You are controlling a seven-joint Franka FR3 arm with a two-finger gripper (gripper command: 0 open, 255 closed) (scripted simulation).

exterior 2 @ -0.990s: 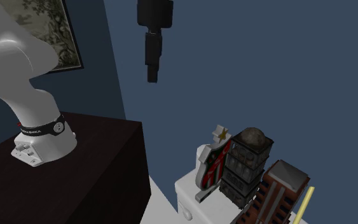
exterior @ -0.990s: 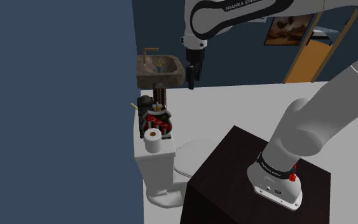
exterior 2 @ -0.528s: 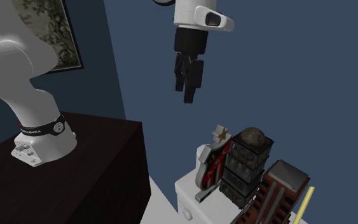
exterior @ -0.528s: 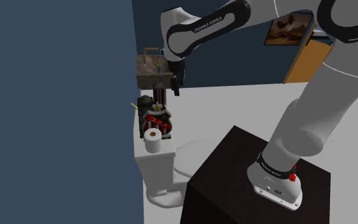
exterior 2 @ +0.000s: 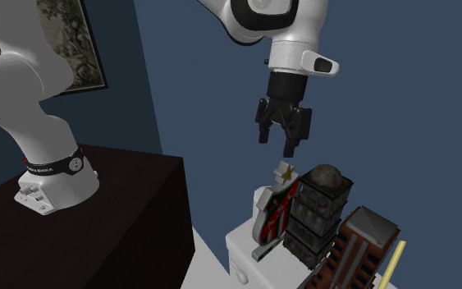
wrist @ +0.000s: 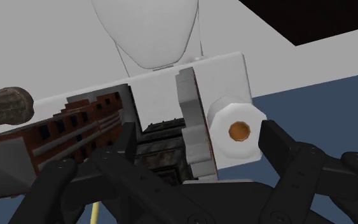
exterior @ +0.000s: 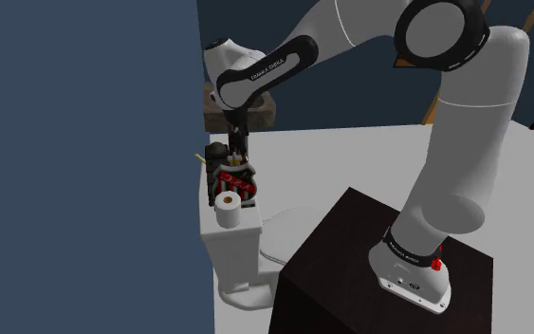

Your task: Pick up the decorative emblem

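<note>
place: home bathroom | signs: toilet (exterior: 238, 254), paper roll (exterior: 227, 210) on it, framed picture (exterior 2: 69, 33)

A white paper roll (exterior: 227, 210) stands at one end of the white toilet tank (exterior: 234, 243). A dark domed tower model (exterior 2: 319, 209) and a red-brown brick tower model (exterior 2: 359, 246) stand farther along.

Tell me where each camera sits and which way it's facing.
Shoulder view: behind the stand, looking down over the arm at the toilet tank; arm and gripper show.
Second exterior view: near the tank, angled down toward the tank and the blue wall; open gripper above the emblem, arm base on the stand.
Wrist view: looking down onto the tank and roll; gripper shows.
Shared: all three show tank and gripper.
</note>
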